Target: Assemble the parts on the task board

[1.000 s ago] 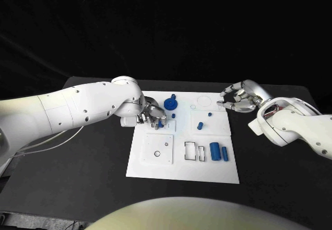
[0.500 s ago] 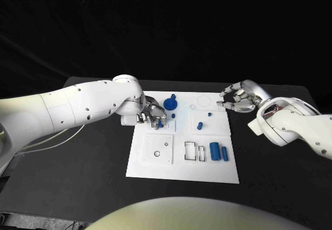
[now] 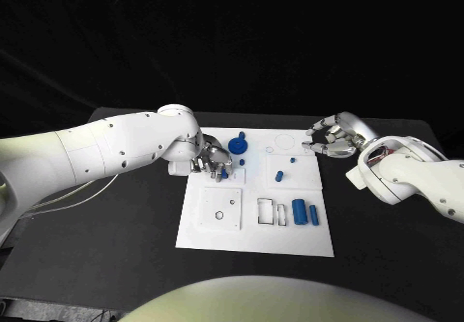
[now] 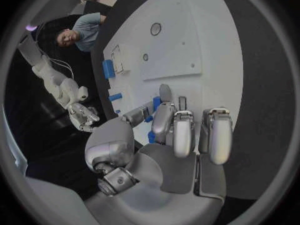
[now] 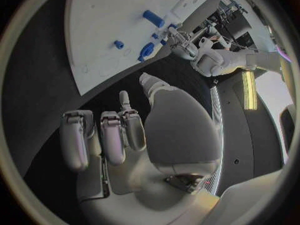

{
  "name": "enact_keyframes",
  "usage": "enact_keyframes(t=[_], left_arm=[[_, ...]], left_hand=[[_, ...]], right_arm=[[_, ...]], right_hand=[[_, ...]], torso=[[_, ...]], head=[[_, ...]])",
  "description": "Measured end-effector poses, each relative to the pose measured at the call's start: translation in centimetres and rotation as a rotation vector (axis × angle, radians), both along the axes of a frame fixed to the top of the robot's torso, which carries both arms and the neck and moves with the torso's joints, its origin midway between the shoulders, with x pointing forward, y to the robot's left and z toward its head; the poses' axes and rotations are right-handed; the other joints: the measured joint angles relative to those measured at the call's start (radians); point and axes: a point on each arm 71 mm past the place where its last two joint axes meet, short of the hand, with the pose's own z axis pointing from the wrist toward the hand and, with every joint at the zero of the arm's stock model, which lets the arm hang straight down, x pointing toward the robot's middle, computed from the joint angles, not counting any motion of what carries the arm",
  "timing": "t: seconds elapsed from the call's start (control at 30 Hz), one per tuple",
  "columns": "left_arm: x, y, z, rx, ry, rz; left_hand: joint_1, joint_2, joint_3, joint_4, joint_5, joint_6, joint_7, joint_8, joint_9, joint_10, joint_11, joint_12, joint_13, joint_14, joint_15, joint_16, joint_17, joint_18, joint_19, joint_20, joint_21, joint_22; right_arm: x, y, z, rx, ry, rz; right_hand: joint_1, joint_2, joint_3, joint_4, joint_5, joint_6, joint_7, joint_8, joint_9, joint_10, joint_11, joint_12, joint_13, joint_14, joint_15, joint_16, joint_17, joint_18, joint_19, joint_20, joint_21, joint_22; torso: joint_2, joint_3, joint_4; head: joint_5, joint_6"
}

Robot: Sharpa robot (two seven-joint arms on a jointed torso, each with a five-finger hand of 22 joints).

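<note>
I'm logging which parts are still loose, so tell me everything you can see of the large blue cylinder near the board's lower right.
The large blue cylinder is a smooth, plain blue piece that looks like plastic. It lies on its side on the white task board, its long axis running away from the robot. A thinner blue pin lies just to its right, and dark-outlined rectangular slots sit to its left. Neither hand touches it.

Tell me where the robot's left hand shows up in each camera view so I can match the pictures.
Head view: left hand over the task board's far left part, fingertips on a blue part.
Left wrist view: the hand rises large from the circle's bottom, fingers over the board.
Right wrist view: small and distant, at the board's opposite edge.
Shared landmark: the white task board.
</note>
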Motion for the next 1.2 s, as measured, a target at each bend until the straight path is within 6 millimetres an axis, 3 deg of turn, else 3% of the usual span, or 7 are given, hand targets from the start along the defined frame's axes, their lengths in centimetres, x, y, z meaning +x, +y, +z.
enact_keyframes(t=[0.2,0.37,0.57,1.0,1.2], left_arm=[[-0.03,0.02,-0.05,0.003,0.002,-0.003],[-0.05,0.05,-0.11,0.008,0.004,-0.006],[-0.06,0.09,-0.13,0.012,0.005,-0.008],[-0.1,0.14,-0.2,0.014,0.009,-0.011],[-0.09,0.27,-0.21,0.015,0.008,-0.01]], left_hand=[[0.0,0.0,-0.026,0.009,0.0,0.006,-0.006,0.0,-0.004,0.0,0.0,-0.005,0.0,0.0,0.0,0.0,0.0,0.0,0.0,0.0,0.0,0.0],[-0.021,-0.022,-0.045,0.011,0.003,0.045,-0.041,0.0,-0.006,0.0,0.0,-0.005,0.0,0.0,0.0,0.0,0.0,0.0,0.0,0.0,0.0,0.0],[-0.025,-0.042,-0.068,0.017,0.017,0.052,-0.048,0.0,-0.009,0.0,0.0,-0.01,0.0,0.0,0.0,0.0,0.0,0.0,0.0,0.0,0.0,0.0],[-0.04,-0.089,-0.125,0.045,-0.102,0.048,-0.045,0.007,-0.015,0.0,0.0,-0.017,0.002,0.0,0.0,0.0,0.0,0.0,0.0,0.0,0.0,0.0],[-0.044,-0.102,-0.136,0.046,-0.116,0.048,-0.045,0.007,-0.016,0.0,0.0,-0.021,0.001,0.0,0.0,0.0,0.0,0.0,0.0,0.0,0.0,0.0]], right_arm=[[0.0,0.0,-0.02,0.0,0.001,0.0],[0.0,0.0,-0.04,-0.001,0.001,0.001],[-0.01,0.0,-0.06,-0.001,0.002,0.003],[-0.02,-0.01,-0.09,-0.001,0.002,0.005],[-0.03,-0.04,-0.12,-0.001,0.002,0.005]], right_hand=[[0.0,0.0,0.0,0.0,0.0,0.0,0.0,0.0,0.0,0.0,0.0,0.0,0.0,0.0,0.0,0.0,0.0,0.0,0.0,0.0,0.0,0.0],[0.0,0.0,0.0,0.0,0.0,0.0,0.0,0.0,0.0,0.0,0.0,0.0,0.0,0.0,0.0,0.0,0.0,0.0,0.0,0.0,0.0,0.0],[0.0,0.0,0.0,0.0,0.0,0.0,0.0,0.0,0.0,0.0,0.0,0.0,0.0,0.0,0.0,0.0,0.0,0.0,0.0,0.0,0.0,0.0],[-0.004,-0.004,0.0,0.0,0.0,0.0,0.0,0.0,0.0,0.0,0.0,0.0,0.0,0.0,0.0,0.0,0.0,0.0,0.0,0.0,0.0,0.0],[-0.004,-0.004,0.0,0.0,0.0,0.0,0.0,0.0,0.0,0.0,0.0,0.0,0.0,0.0,0.0,0.0,0.0,0.0,0.0,0.0,0.0,0.0]], torso=[[0.0,-0.0002,0.0],[0.0,-0.0002,0.0],[0.0,-0.0001,0.0],[0.0,-0.0001,0.0003],[0.0,-0.0004,0.0]], head=[[-0.001,0.0],[-0.001,0.0],[-0.001,0.0],[-0.001,0.0],[-0.001,0.0]])
